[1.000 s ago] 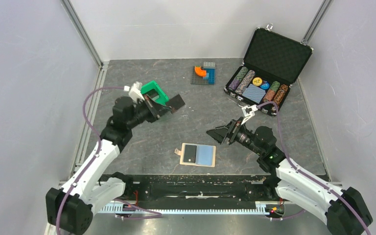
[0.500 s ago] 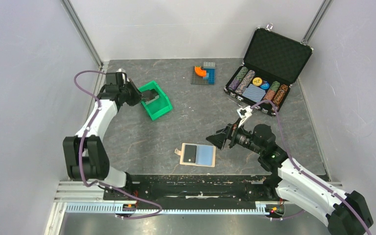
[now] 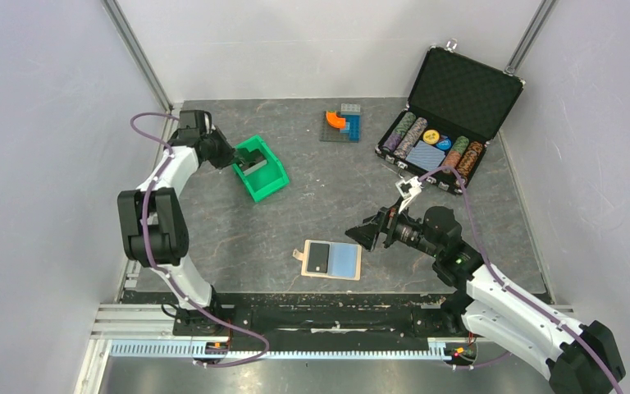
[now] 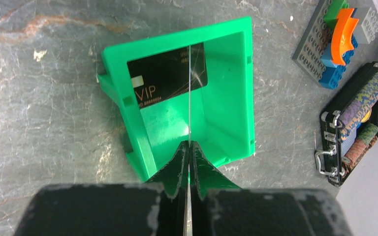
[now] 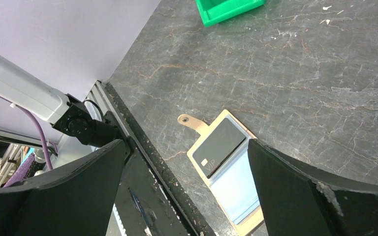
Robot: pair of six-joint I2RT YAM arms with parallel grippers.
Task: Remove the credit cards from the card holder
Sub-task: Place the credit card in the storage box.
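Card (image 4: 189, 98) edge-on in left gripper (image 4: 189, 144), second card (image 4: 162, 73) in bin (image 4: 226, 113), wrist-view only

Card holder (image 3: 346, 261) near centre, card (image 3: 317, 257) in its left pocket. Bin (image 3: 272, 187) far left, another card (image 4: 167, 73) inside. Toy bricks (image 3: 343, 123) far centre, chip case (image 3: 464, 92) far right.

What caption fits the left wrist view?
Left gripper shut on an edge-on card over a green bin holding a VIP card.
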